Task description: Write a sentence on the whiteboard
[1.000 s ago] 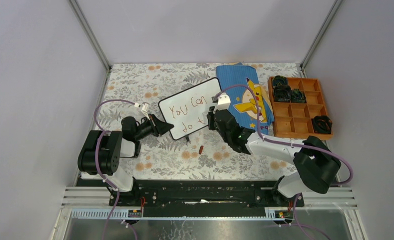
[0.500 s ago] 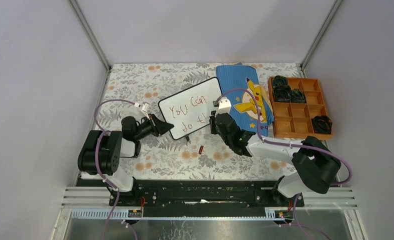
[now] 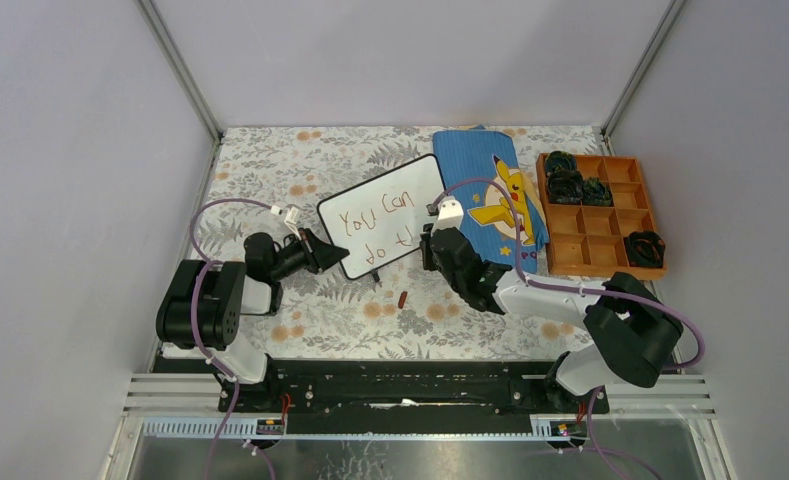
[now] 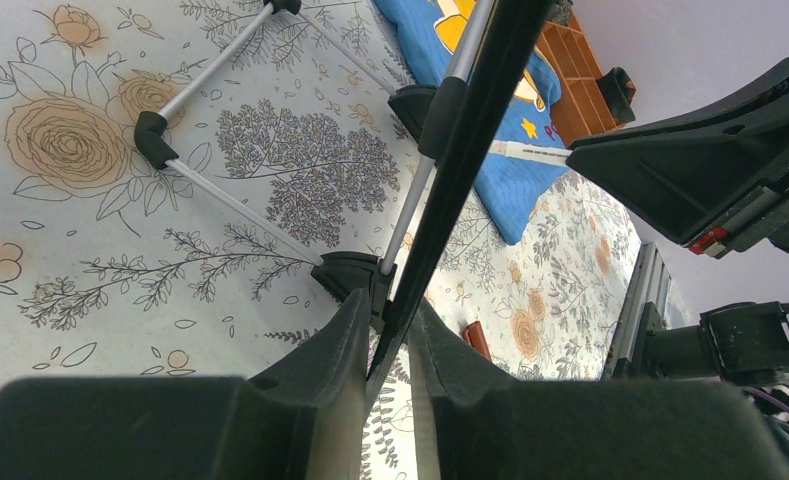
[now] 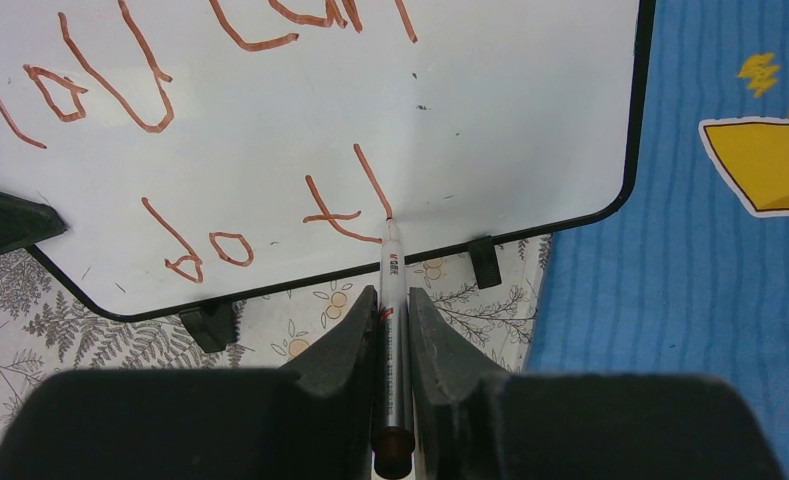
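The whiteboard [image 3: 385, 215] stands tilted on the floral table, white with a thin black rim and black feet. It fills the top of the right wrist view [image 5: 300, 120]. On it the red-brown sentence [image 5: 260, 215] reads "You can" and below "do t" plus a fresh downstroke. My left gripper [image 3: 322, 253] is shut on the board's lower left edge, seen edge-on in the left wrist view [image 4: 450, 150]. My right gripper [image 3: 432, 240] is shut on a silver marker [image 5: 390, 300] whose tip touches the board at the foot of that stroke.
A blue cloth with a yellow cartoon figure [image 3: 490, 195] lies right of the board. A wooden compartment tray [image 3: 600, 215] with dark items stands at the far right. A small red-brown cap [image 3: 402, 298] lies on the table in front of the board.
My right gripper has drawn the marker down the board, adding a stroke after "do t". The left gripper and the board have stayed still.
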### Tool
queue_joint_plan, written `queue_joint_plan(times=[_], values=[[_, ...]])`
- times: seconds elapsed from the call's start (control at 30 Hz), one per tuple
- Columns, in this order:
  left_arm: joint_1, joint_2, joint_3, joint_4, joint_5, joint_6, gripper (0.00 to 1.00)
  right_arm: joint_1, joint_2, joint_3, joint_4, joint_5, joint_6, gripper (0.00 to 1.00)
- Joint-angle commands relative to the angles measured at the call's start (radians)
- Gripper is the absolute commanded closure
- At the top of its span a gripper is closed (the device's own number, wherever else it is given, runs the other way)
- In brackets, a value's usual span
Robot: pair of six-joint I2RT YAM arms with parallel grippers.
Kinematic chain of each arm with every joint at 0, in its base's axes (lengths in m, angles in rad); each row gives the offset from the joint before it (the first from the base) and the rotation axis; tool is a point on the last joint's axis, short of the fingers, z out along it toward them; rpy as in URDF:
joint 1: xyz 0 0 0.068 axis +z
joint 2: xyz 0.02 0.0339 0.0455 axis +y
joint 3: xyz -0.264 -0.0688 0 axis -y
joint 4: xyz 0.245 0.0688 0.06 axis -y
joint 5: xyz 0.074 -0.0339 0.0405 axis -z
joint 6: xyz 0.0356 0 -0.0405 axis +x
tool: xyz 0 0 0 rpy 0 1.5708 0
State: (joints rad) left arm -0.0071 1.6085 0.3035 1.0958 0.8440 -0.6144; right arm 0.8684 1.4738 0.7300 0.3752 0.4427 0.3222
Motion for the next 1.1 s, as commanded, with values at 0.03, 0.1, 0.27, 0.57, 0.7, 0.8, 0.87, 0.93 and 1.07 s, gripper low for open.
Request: queue_joint_plan(times=[0.03, 0.1, 0.27, 0.57, 0.7, 0.8, 0.87, 0.93, 1.07], values=[[-0.010, 0.021, 0.011, -0.042, -0.026, 0.031, 0.75, -0.009, -0.022, 0.027, -0.011, -0.010, 0.008, 1.00], [-0.011, 0.020, 0.010, -0.042, -0.027, 0.032, 0.75, -0.009, -0.024, 0.043, -0.017, 0.000, 0.001, 1.00], [-0.010, 0.021, 0.011, -0.043, -0.026, 0.033, 0.75, -0.009, -0.013, 0.085, -0.026, 0.016, -0.018, 1.00], [-0.010, 0.019, 0.011, -0.044, -0.026, 0.033, 0.75, -0.012, 0.014, 0.134, -0.032, 0.027, -0.037, 1.00], [-0.011, 0.019, 0.011, -0.045, -0.027, 0.034, 0.75, -0.019, 0.025, 0.143, -0.037, 0.026, -0.038, 1.00], [-0.010, 0.020, 0.011, -0.046, -0.026, 0.034, 0.75, -0.025, 0.025, 0.143, -0.041, 0.029, -0.037, 1.00], [-0.010, 0.020, 0.011, -0.047, -0.027, 0.034, 0.75, -0.029, 0.024, 0.140, -0.043, 0.033, -0.036, 1.00], [-0.010, 0.019, 0.011, -0.047, -0.028, 0.035, 0.75, -0.032, 0.020, 0.135, -0.045, 0.038, -0.034, 1.00], [-0.010, 0.019, 0.011, -0.047, -0.028, 0.036, 0.75, -0.035, 0.014, 0.126, -0.051, 0.048, -0.029, 1.00]])
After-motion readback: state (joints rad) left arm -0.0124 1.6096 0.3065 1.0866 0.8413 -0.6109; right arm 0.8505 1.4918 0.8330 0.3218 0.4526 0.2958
